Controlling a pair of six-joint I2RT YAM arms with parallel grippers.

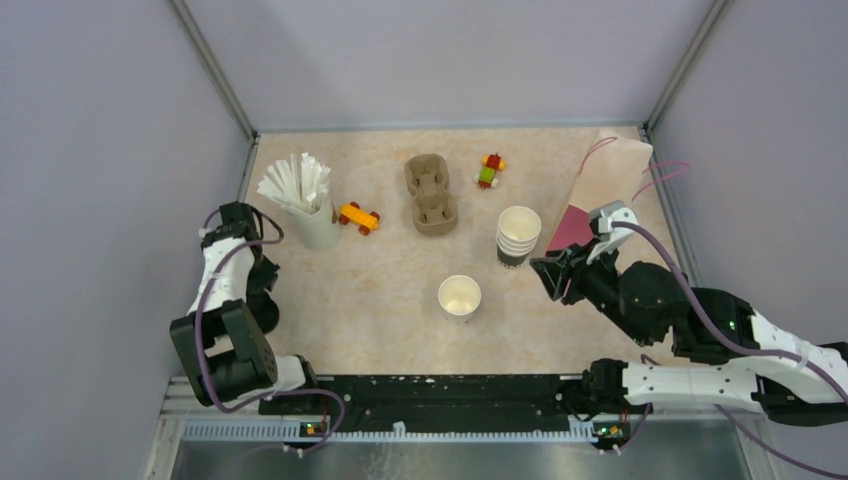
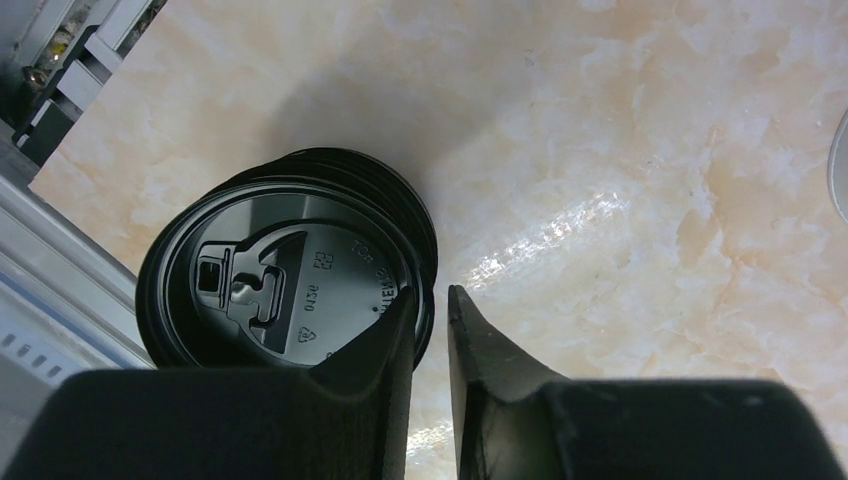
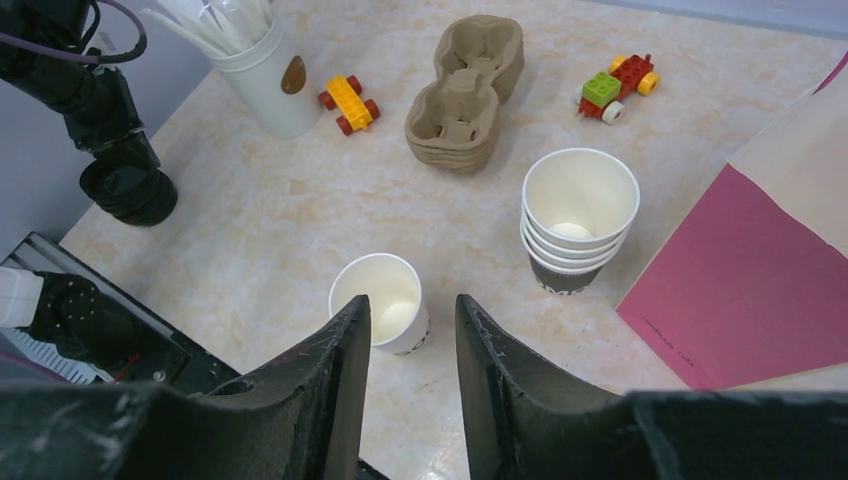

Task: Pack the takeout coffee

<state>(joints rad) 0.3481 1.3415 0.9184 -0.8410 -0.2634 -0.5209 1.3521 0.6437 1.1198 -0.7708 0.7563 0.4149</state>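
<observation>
Left hand [image 2: 432, 295] narrow, I straddle the rim of the topmost black lid [image 2: 290, 290] by the counter's [image 2: 620, 150] left edge, grip unproven, while my right hand [image 3: 412, 300] hangs part-open and empty high above the table.

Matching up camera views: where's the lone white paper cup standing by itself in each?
Top external: lone white paper cup, lower middle of the table.
Left wrist: not visible.
Right wrist: the cup, bottom centre.
Shared landmark: brown moulded-pulp cup tray, behind it in both.
</observation>
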